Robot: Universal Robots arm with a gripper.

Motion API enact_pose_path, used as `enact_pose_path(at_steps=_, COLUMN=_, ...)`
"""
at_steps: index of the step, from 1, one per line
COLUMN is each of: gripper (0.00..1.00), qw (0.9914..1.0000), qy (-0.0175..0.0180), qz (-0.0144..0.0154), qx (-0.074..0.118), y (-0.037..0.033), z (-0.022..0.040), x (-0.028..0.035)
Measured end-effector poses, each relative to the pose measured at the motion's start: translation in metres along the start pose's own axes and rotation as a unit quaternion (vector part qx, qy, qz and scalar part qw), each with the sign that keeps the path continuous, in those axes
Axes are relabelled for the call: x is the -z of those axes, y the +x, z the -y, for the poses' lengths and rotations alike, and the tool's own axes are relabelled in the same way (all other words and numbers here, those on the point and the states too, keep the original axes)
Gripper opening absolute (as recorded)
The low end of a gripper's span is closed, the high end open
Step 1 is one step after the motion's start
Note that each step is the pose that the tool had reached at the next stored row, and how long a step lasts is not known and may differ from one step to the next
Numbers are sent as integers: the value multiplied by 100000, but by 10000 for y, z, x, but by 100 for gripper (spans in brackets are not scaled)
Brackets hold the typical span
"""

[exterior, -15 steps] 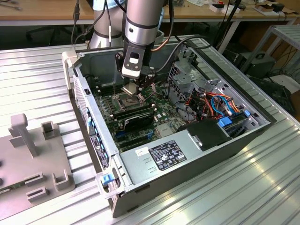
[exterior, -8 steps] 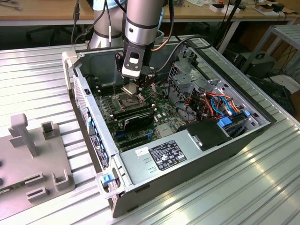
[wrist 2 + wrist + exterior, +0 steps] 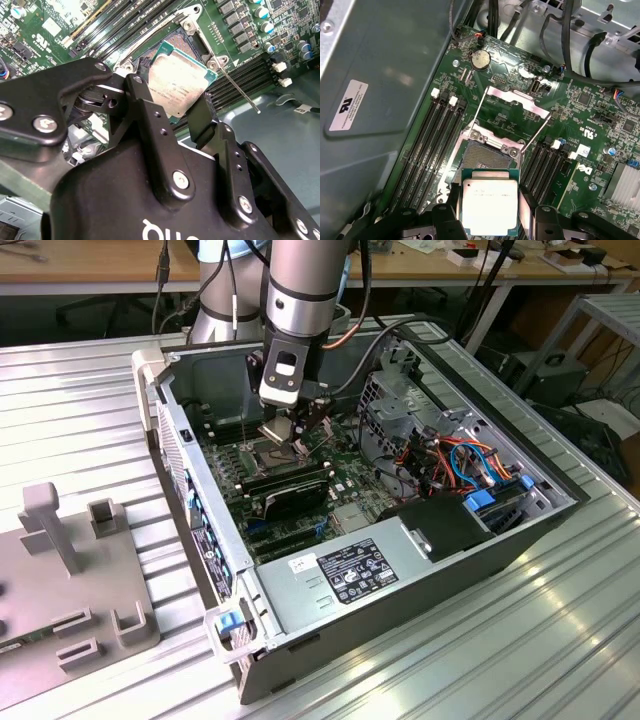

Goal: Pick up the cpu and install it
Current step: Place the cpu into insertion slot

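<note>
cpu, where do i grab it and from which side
By two opposite thin edges, from straight above. The cpu is a flat square, lid up, and should go down level into the open socket below, so its underside has to stay free. The pincer holds it that way now.

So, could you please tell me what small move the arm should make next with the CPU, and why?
Probably a slight sideways shift to centre the cpu over the socket before any lowering. The tool grips the cpu by two opposite edges, the load plate is swung open, and in the first wrist view the cpu overlaps just one edge of the socket.
</note>
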State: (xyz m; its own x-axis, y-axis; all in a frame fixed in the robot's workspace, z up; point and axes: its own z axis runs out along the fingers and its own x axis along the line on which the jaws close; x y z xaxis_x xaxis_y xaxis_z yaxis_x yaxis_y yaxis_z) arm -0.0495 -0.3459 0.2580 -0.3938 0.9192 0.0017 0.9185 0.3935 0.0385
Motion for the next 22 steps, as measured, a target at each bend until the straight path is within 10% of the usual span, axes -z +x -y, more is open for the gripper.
enact_pose_path(at_steps=6, gripper=55, qw=99938, qy=-1, qz=135, qx=-3510, y=0, z=0, x=-3)
enact_pose_path(at_steps=22, gripper=55, qw=99918, qy=-6, qz=159, qx=-4055, y=0, z=0, x=-3)
